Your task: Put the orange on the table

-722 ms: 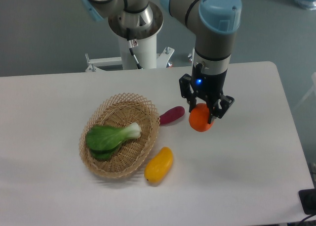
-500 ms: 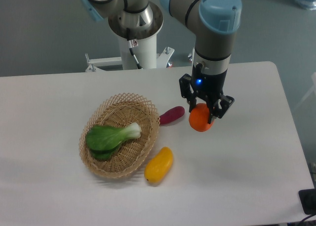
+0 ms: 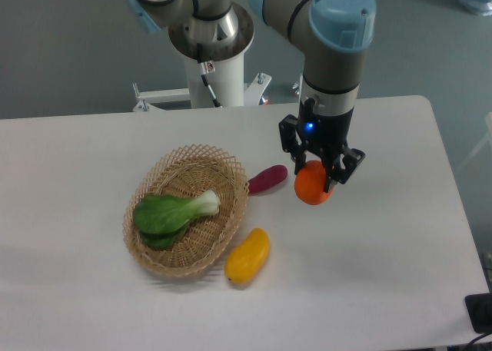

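While claw-gripped (image 3: 317, 169), orange (image 3: 310, 185) mid-table (image 3: 384, 243).

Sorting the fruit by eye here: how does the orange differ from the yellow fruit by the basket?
The orange is round and bright orange; the yellow fruit is oblong and yellow-orange. The orange sits between the jaws of the gripper; the yellow fruit lies free on the table, close to the basket. Both look smooth-skinned.

Basket (image 3: 154, 255) left on table (image 3: 400, 251); mango (image 3: 247, 256) before it; orange (image 3: 310, 186) right of eggplant (image 3: 267, 179).
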You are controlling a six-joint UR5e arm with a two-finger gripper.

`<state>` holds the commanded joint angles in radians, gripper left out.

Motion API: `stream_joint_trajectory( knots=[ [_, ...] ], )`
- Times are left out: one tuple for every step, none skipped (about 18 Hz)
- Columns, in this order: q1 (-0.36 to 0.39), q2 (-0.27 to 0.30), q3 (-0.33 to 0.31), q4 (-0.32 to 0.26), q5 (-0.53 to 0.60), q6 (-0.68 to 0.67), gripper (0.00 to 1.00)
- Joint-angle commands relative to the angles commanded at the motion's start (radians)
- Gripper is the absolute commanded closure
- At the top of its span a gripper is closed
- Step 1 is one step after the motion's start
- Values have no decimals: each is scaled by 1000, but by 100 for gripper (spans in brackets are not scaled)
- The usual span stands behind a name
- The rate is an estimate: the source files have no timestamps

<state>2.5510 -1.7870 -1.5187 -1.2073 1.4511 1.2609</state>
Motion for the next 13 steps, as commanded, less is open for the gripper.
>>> stream_joint_trajectory(
  knots=[
    [0, -6, 2, 3, 3, -8, 45],
    [0, -11, 0, 11, 3, -8, 45],
    [0, -11, -2, 18, 5, -8, 45],
    [-2, -12, -5, 26, 5, -8, 45],
    [0, -18, -5, 34, 5, -9, 45],
    [-2, -25, -6, 38, 6, -9, 45],
    [0, -35, -8, 48, 9, -11, 45],
    [0, -51, -14, 63, 24, -9, 45],
    [-2, -63, -17, 90, 47, -8, 45],
    [-2, -78, -15, 109, 75, -11, 45],
    [-2, -92, -15, 126, 104, -11, 45],
    [-2, -101, -15, 136, 132, -12, 45],
    [-2, -110, -15, 153, 156, -15, 45]
  ],
)
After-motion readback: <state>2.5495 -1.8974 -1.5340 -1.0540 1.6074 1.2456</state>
